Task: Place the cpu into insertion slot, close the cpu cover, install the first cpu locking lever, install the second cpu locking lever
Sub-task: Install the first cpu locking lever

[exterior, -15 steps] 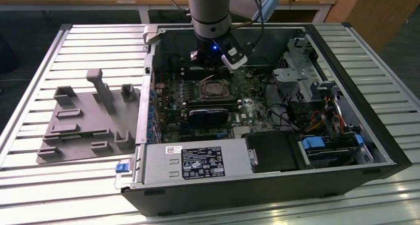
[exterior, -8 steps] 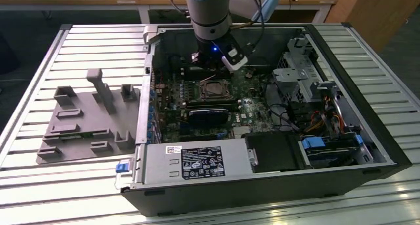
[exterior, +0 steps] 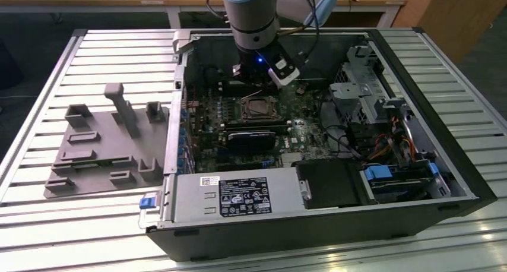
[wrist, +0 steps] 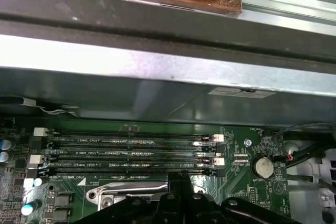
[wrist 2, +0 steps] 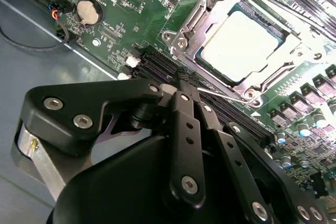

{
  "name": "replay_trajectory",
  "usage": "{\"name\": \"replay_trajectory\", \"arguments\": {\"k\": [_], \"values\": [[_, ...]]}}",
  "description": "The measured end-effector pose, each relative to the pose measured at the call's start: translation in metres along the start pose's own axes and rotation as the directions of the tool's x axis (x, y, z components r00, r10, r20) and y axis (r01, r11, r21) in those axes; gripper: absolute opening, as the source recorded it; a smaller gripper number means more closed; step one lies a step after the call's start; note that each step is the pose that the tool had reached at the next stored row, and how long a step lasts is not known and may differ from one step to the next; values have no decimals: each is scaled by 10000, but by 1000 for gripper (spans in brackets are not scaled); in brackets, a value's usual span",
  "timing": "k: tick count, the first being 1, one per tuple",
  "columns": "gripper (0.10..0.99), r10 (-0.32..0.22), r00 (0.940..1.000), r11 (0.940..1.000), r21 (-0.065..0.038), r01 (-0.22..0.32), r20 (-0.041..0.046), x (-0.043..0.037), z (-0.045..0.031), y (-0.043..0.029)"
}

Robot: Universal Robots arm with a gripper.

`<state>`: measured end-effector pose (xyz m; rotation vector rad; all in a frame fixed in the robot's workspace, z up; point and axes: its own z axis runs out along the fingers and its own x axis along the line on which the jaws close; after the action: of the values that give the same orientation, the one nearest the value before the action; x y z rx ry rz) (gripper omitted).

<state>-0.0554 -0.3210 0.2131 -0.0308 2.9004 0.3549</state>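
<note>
The cpu [wrist 2: 244, 40] lies flat in its socket on the green motherboard [wrist 2: 131, 3], its pale metal top showing through the square opening of the cpu cover [wrist 2: 185, 27], which lies down over it. A thin silvery locking lever [wrist 2: 226, 95] runs along the socket's edge to my fingertips. My gripper [wrist 2: 181, 82] is shut, and its black tips meet at that lever's end; whether the wire is pinched between them I cannot tell. In the exterior view the gripper [exterior: 255, 88] hangs just above the socket and cpu [exterior: 257, 110] inside the open computer case.
Memory slots [wrist: 131, 153] and a coin battery [wrist: 262, 167] lie close beside the socket. The case wall [wrist: 168, 77] rises behind them. A power supply [exterior: 237, 195] and drive cage [exterior: 372, 94] crowd the case. A grey fixture tray [exterior: 103, 147] sits at the exterior view's left.
</note>
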Motion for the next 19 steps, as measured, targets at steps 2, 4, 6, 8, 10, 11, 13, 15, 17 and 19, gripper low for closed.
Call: {"name": "replay_trajectory", "arguments": {"k": [2, 4, 6, 8, 10, 11, 13, 15, 17, 19], "values": [[102, -5, 10000, 10000, -13, 5, 38, 10, 4, -1], [102, -29, 9999, 10000, -11, 29, 130, 29, 13, -3], [102, -51, 9998, 10000, -11, 51, 214, 46, 20, -5], [102, -56, 9997, 10000, -9, 56, 232, 50, 23, -6], [102, -54, 9997, 10000, -8, 54, 234, 50, 24, -6], [102, -42, 9997, 10000, -8, 42, 239, 52, 26, -4], [102, -10, 9997, 10000, 2, 10, 247, 60, 28, 6], [102, 25, 9997, 10000, 9, -25, 257, 70, 29, 17], [102, 57, 9996, 10000, 17, -58, 266, 78, 31, 30], [102, 109, 9995, 9999, 28, -110, 282, 87, 34, 42]]}}
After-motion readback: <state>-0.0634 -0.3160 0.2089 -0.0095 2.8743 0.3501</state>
